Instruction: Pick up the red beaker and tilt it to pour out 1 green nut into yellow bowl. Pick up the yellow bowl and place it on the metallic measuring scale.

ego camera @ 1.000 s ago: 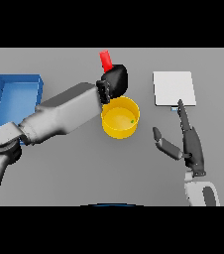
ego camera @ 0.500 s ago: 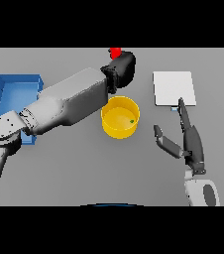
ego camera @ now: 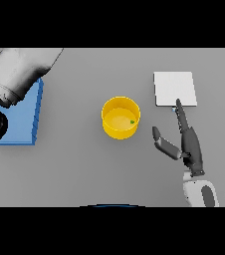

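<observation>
Head view: left arm [ego camera: 20, 72] has swung up to the top-left corner since half a second ago, its hand and the red beaker now out of frame. Yellow bowl [ego camera: 120, 117] sits mid-table, uncovered, green nut [ego camera: 132, 121] inside near its right wall. Right hand [ego camera: 186, 142] rests right of the bowl, fingers straight, thumb spread, unchanged. Metallic scale [ego camera: 174, 88] lies just beyond its fingertips. Blue tray [ego camera: 22, 117] at left edge. Bare table [ego camera: 84, 164] around bowl.
</observation>
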You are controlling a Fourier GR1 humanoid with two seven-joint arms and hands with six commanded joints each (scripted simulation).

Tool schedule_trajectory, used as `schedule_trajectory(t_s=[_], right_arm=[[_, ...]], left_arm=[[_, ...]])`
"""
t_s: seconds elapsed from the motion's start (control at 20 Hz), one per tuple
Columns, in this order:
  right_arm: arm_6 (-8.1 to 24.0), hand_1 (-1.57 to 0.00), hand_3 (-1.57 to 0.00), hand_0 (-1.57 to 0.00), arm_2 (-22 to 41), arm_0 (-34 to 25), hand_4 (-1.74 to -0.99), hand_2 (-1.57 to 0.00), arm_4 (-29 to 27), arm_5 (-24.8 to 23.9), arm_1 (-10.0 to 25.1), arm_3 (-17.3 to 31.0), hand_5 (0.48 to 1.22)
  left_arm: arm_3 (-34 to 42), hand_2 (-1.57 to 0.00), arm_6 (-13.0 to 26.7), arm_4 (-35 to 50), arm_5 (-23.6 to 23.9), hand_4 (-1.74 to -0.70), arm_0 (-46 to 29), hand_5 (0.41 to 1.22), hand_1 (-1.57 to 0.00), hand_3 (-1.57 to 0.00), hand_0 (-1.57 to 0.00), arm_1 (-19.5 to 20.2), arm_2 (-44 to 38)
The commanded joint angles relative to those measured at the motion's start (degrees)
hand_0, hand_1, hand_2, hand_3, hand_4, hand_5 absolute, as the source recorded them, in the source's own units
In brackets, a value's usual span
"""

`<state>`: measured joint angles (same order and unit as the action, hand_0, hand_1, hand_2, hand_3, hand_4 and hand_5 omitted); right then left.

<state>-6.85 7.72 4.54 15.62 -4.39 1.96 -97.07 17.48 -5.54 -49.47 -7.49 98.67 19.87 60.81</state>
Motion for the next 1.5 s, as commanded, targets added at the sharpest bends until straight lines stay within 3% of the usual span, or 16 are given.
schedule_trajectory(t_s=[0.0, 0.2, 0.35, 0.45, 0.6, 0.7, 0.9, 1.05, 1.3, 1.45], right_arm=[[0.4, 0.00, 0.00, 0.00, 0.3, -0.2, -1.146, 0.00, 1.2, -0.8, 0.0, 0.2, 0.641], [0.6, 0.00, 0.00, 0.00, -0.1, -2.2, -1.129, 0.00, 0.5, -0.5, -0.1, 1.4, 0.625], [-2.5, 0.00, 0.00, 0.00, -0.5, -1.4, -1.083, 0.00, -3.1, 1.9, -0.4, 1.9, 0.625], [-0.9, 0.00, 0.00, 0.00, -0.7, -2.2, -1.092, 0.00, -3.2, 2.3, 0.3, 1.7, 0.637], [-1.5, 0.00, 0.00, 0.00, -0.9, -1.9, -1.141, 0.00, -4.2, 3.2, 0.7, 2.1, 0.657], [-2.2, 0.00, 0.00, 0.00, -1.1, -2.6, -1.157, 0.00, -4.1, 3.2, 0.9, 3.0, 0.666], [-3.2, 0.00, 0.00, 0.00, 0.0, -1.3, -1.188, 0.00, -2.4, 3.0, 1.3, 1.8, 0.696], [-2.2, 0.00, 0.00, 0.00, 0.1, -1.5, -1.194, 0.00, -2.0, 2.9, 1.3, 1.6, 0.703], [-2.3, 0.00, 0.00, 0.00, -0.4, -2.7, -1.202, 0.00, -1.8, 2.5, 1.6, 3.1, 0.699], [-3.5, 0.00, 0.00, 0.00, -0.4, -1.7, -1.195, 0.00, -2.5, 3.2, 1.8, 2.8, 0.690]], left_arm=[[-2.4, -1.57, 1.3, 4.5, -0.3, -1.73, 0.1, 1.221, -1.57, -1.47, -1.57, 0.9, -4.1], [-9.5, -1.57, 6.1, 20.1, 3.1, -1.74, -1.3, 1.221, -1.57, -1.39, -1.57, 6.5, -16.9], [-13.5, -1.57, 6.3, 30.2, 5.6, -1.74, -4.9, 1.221, -1.57, -1.48, -1.57, 10.8, -23.9], [-15.0, -1.57, 7.5, 35.3, 8.5, -1.74, -8.8, 1.221, -1.57, -1.51, -1.57, 12.6, -26.8], [-16.2, -1.57, 11.1, 41.0, 13.0, -1.74, -13.6, 1.221, -1.57, -1.54, -1.57, 13.7, -29.6], [-17.5, -1.57, 15.7, 45.4, 15.4, -1.74, -16.5, 1.221, -1.57, -1.55, -1.57, 14.6, -32.2], [-16.6, -1.57, 16.9, 52.1, 17.7, -1.74, -21.7, 1.221, -1.57, -1.46, -1.57, 14.9, -35.9], [-14.8, -1.57, 16.8, 56.5, 19.9, -1.74, -26.8, 1.221, -1.57, -1.37, -1.57, 14.4, -37.8], [-6.2, -1.57, 17.5, 62.7, 23.8, -1.74, -36.7, 1.221, -1.57, -1.39, -1.57, 15.0, -38.2], [5.2, -1.57, 22.3, 65.6, 27.5, -1.74, -44.7, 1.221, -1.57, -1.39, -1.57, 15.8, -36.3]])
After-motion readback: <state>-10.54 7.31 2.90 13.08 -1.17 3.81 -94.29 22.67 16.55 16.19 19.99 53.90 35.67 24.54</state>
